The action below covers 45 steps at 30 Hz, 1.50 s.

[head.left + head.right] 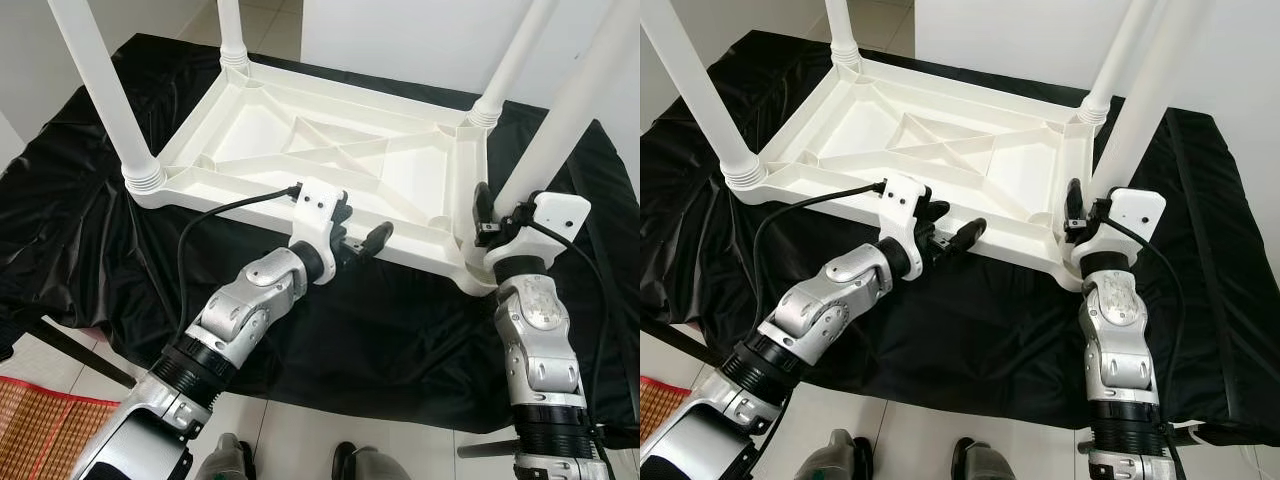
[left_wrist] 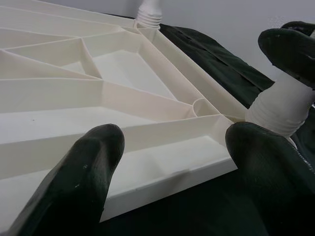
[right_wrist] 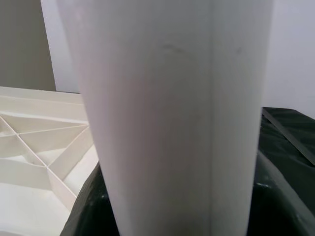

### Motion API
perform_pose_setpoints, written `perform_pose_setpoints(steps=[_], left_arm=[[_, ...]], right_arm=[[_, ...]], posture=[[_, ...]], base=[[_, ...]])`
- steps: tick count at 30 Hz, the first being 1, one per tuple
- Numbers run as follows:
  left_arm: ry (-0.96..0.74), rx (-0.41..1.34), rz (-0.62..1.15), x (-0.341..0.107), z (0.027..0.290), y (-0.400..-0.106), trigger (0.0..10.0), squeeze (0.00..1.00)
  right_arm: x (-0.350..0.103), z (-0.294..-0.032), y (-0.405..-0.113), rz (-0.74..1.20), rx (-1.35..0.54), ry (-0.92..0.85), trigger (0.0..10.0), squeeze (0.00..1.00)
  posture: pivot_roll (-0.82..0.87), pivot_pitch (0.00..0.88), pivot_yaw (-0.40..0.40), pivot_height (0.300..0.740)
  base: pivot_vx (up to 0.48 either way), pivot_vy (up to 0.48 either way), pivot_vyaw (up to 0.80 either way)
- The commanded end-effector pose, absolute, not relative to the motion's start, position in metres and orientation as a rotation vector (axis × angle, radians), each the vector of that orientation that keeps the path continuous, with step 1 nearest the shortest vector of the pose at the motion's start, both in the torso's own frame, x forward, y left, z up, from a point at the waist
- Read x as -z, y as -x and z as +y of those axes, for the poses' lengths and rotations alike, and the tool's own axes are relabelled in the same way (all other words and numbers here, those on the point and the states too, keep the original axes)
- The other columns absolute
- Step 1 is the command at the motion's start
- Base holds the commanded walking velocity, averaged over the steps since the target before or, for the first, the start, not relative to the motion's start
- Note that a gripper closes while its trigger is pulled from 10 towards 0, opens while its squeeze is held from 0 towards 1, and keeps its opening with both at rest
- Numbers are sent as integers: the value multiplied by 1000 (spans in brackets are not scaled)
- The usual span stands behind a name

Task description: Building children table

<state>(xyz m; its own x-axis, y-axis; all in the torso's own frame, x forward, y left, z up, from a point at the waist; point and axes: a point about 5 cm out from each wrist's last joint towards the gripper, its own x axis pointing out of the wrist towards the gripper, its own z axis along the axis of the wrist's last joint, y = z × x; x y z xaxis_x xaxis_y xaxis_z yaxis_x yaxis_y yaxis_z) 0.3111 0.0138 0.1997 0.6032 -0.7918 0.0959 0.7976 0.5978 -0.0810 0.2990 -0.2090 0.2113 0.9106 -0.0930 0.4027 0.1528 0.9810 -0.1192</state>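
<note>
White plastic children's table top [image 1: 330,160], ribbed underside up, lies upside down on a black cloth [image 1: 90,230] spread over a raised table; pale floor tiles [image 1: 300,440] show at the cloth's near edge.

Four white round plastic legs stand up from the top's corners: near-left leg [image 1: 105,90], far-left leg [image 1: 230,30], far-right leg [image 1: 515,60], near-right leg [image 1: 575,105].

Left gripper [image 1: 362,240] is at the near long edge of the table top, about mid-length. Fingers [image 2: 78,182] spread wide, one above the rim and one off its outer side, nothing between them. Whether they touch the rim: cannot tell.

Right gripper [image 1: 1090,215] is at the near-right corner, black fingers clasped around the base of the near-right leg, just above its socket. In the right wrist view that leg [image 3: 172,118] runs up close before the camera.

Woven reddish mat [image 1: 35,425] lies on the tiles beyond the cloth's near-left corner. Black cable [image 1: 215,215] loops from the left wrist over the cloth.
</note>
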Motion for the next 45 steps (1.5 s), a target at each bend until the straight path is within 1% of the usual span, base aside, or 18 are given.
perform_pose_setpoints(steps=[1,13,26,36,41,42,45], left_arm=[[92,1146,-57,-196,5,-298,10000,0],[74,1168,-49,-195,3,-295,10000,0],[-25,1339,7,-178,-7,-267,10000,0],[-95,1382,14,-175,-2,-258,10000,0],[-103,1385,11,-178,0,-256,10000,0],[-102,1385,9,-179,1,-255,10000,0],[-102,1384,10,-179,1,-255,10000,0]], right_arm=[[-208,-213,-296,-408,153,147,10000,0],[-196,-214,-289,-386,179,145,10000,0],[-192,-216,-287,-385,189,144,10000,0],[-183,-215,-285,-387,147,165,10000,0],[-176,-214,-277,-405,126,121,10000,0],[-171,-218,-276,-387,152,85,10000,0],[-167,-221,-275,-370,173,66,10000,0]], posture=[[32,163,-22,740],[30,168,-14,740],[31,170,-4,740],[35,175,-4,740],[37,177,2,740],[37,177,2,740],[36,176,7,740]], base=[[0,0,0],[0,0,0],[0,0,0],[0,0,0],[0,0,0],[0,0,0],[0,0,0]])
